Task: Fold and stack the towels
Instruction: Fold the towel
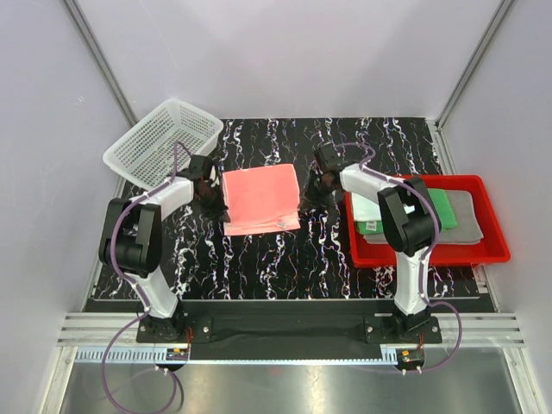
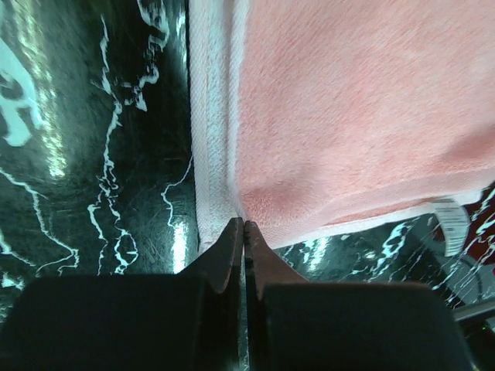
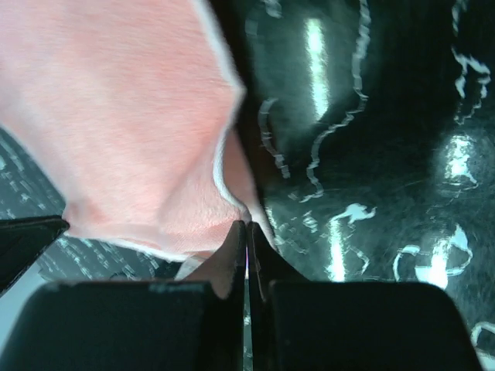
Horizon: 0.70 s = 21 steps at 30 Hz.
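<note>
Slipping: pink towel [image 1: 260, 198] may be dropped, hem pinched thinly.
Left end effector [image 2: 244, 225]: clamped on towel's left hem.
Right end effector [image 3: 246, 225]: clamped on right hem.

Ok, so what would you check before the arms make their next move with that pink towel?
1. Left gripper shut at the pink towel's edge: ok.
2. Right gripper shut at the opposite edge: ok.
3. Cloth really pinched between each pair of tips: cannot tell.
4. Towel layers lined up: not ok, a layer peeks out along the near edge.
5. Tray ready to take it: ok, folded towels lie in it.
</note>
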Motion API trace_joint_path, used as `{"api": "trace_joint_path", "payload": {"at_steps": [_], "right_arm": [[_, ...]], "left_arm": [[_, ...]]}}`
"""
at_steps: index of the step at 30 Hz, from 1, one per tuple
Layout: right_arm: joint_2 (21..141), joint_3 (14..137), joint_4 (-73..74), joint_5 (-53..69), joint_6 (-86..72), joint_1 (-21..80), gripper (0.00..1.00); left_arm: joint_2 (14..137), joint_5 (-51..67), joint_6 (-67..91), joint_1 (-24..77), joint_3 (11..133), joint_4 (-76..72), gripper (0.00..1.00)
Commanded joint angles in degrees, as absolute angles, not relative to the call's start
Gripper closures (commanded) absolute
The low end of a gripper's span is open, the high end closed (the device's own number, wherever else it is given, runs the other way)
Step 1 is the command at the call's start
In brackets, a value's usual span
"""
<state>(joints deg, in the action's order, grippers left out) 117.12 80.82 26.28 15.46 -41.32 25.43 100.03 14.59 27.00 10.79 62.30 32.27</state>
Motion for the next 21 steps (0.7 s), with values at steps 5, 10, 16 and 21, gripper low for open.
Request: {"api": "trace_joint_path", "payload": {"at_steps": [5, 10, 16, 21], "right_arm": [[112.68, 95.01, 36.03, 14.76, -36.04, 26.10, 1.00], [107.06, 85.03, 30.95, 15.38, -35.95, 27.68, 1.00], [106.70, 72.97, 21.54, 16.00, -37.97, 31.11, 1.00], [109.24, 68.73, 17.49, 14.68, -37.36, 31.55, 1.00]], "left_arm": [[96.51, 10.02, 24.70, 8.35, 77.51, 44.20, 1.00], [92.65, 11.59, 24.17, 8.26, 73.23, 44.22, 1.00], [89.56, 16.70, 25.75, 8.53, 58.37, 35.69, 1.00], [91.05, 17.92, 25.66, 8.53, 53.27, 32.26, 1.00]]}}
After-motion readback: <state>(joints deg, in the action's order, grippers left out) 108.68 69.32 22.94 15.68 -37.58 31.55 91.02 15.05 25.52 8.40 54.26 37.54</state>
